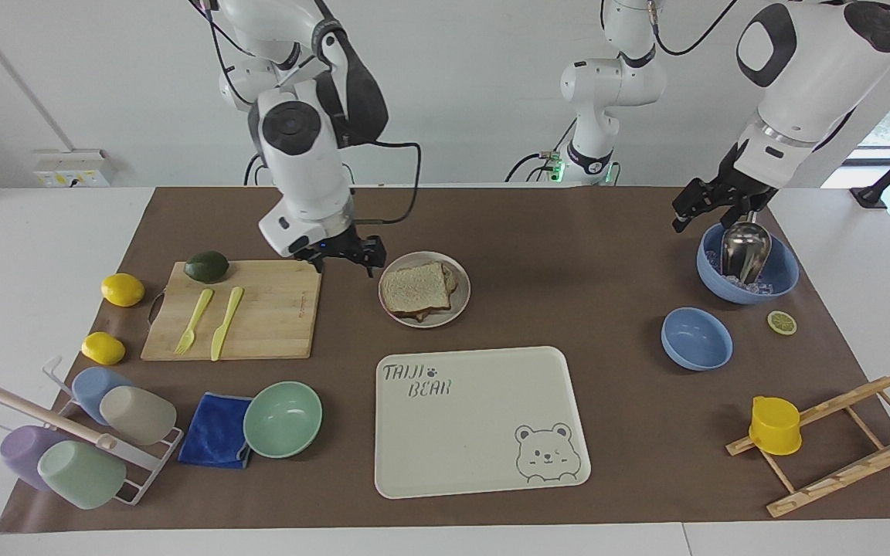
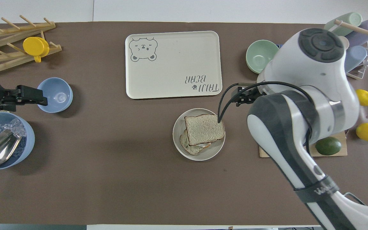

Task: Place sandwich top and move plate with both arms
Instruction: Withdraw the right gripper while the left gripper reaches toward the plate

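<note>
The sandwich top (image 1: 412,286) lies flat on the lower slices on the plate (image 1: 456,309) in the middle of the table; it also shows in the overhead view (image 2: 204,128) on the plate (image 2: 209,155). My right gripper (image 1: 342,262) is open and empty, hanging high over the cutting board's edge beside the plate; in the overhead view (image 2: 244,97) the arm mostly covers it. My left gripper (image 1: 704,208) waits in the air over the rim of the ice bowl (image 1: 746,262), seen from above (image 2: 32,99) by the small blue bowl.
A cream bear tray (image 1: 484,421) lies farther from the robots than the plate. The cutting board (image 1: 275,309) carries an avocado (image 1: 206,266), a fork and a knife. A small blue bowl (image 1: 696,338) and a mint-green bowl (image 1: 283,418) stand toward either end.
</note>
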Robot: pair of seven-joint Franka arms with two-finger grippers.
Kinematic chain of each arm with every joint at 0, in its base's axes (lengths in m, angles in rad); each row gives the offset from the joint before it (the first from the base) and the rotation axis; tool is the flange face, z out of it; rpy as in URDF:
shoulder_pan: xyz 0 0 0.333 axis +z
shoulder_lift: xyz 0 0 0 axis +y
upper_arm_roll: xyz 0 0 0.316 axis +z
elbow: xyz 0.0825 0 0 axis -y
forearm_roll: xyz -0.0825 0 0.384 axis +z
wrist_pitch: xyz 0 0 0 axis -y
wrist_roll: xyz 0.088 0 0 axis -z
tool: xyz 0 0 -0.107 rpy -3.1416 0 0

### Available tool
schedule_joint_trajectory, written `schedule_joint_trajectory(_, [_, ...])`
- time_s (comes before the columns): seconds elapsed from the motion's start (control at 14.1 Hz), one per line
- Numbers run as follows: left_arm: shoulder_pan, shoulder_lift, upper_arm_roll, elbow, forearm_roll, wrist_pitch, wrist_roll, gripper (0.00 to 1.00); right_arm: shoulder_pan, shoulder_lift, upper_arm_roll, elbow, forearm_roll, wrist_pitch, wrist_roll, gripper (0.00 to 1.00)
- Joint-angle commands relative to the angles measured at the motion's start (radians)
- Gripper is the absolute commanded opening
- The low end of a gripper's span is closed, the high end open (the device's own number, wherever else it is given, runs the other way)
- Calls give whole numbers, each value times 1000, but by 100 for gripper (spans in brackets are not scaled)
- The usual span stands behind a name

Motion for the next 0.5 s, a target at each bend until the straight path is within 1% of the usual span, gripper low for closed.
schedule_joint_trajectory(0.0, [-61,-31,1,-117,-90,126,-17,100,-112,-60,8,-17,24,-71,-128,100])
schedule_joint_trajectory(0.07, [-105,-31,4,-150,-116,181,-32,100,-151,-82,8,-18,23,-114,-157,100])
schedule_joint_trajectory(0.14, [-142,-21,4,-178,-129,236,-51,100,-163,-98,6,-18,17,-154,-197,100])
schedule_joint_trajectory(0.21, [-186,6,4,-198,-133,292,-84,100,-182,-114,3,-20,8,-190,-246,100])
schedule_joint_trajectory(0.36, [-269,78,4,-203,-138,378,-141,100,-255,-123,6,-18,6,-211,-338,100])
schedule_joint_trajectory(0.43, [-316,110,4,-203,-152,431,-173,100,-260,-134,8,-21,6,-239,-340,100])
